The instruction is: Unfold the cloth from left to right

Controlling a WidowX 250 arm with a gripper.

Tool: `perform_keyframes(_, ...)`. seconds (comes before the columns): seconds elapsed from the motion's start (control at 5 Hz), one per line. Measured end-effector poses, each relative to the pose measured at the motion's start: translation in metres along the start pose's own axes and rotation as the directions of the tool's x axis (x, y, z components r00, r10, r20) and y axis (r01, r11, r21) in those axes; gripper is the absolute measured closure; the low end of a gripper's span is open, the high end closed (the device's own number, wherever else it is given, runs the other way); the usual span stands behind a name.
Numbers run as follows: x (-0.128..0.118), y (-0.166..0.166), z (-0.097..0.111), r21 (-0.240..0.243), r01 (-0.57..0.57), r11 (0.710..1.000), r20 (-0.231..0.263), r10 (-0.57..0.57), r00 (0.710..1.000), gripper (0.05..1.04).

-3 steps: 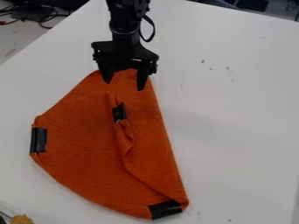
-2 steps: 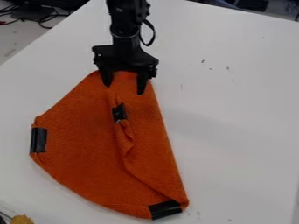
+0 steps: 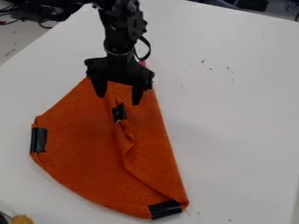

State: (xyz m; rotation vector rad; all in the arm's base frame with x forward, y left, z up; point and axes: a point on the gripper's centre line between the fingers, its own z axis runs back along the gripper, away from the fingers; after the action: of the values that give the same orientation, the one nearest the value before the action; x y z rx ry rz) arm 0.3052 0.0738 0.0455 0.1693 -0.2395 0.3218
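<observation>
Two fingers of the black end effector (image 3: 118, 99) stand apart over the upper part of the orange cloth (image 3: 85, 153), pointing down. Whether their tips touch the cloth, I cannot tell. Behind them the black arm (image 3: 118, 39) runs up past the top of the cloth, with a loop of black cable (image 3: 149, 51) at its side. A small pinkish-red bit (image 3: 142, 64) shows beside the arm, just beyond the cloth's top.

The cloth lies folded on the white bench (image 3: 239, 127), narrow at the top and wide below, with a fairly straight right side and a rounded lower left edge. A raised, rumpled fold runs down its middle and slants toward its lower right corner. Three black strips mark it: the middle strip (image 3: 119, 113) at the head of the fold, just below the fingers; the left strip (image 3: 38, 140) at its left edge; the bottom strip (image 3: 165, 209) near its lower right corner.

Below and left of the cloth sits a fuzzy yellow-brown thing (image 3: 22, 219), only partly visible.
</observation>
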Motion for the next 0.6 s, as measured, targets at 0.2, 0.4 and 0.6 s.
perform_keyframes(0.2,-0.0052,-0.0006,-0.0031,-0.028,-0.02,0.999,-0.011,0.02,1.0,0.083)
perform_keyframes(0.4,-0.0046,-0.0007,-0.0041,-0.043,-0.024,0.999,-0.008,0.024,1.0,0.083)
perform_keyframes(0.6,-0.0058,-0.0021,-0.0062,-0.05,-0.025,0.998,-0.017,0.024,1.0,0.083)
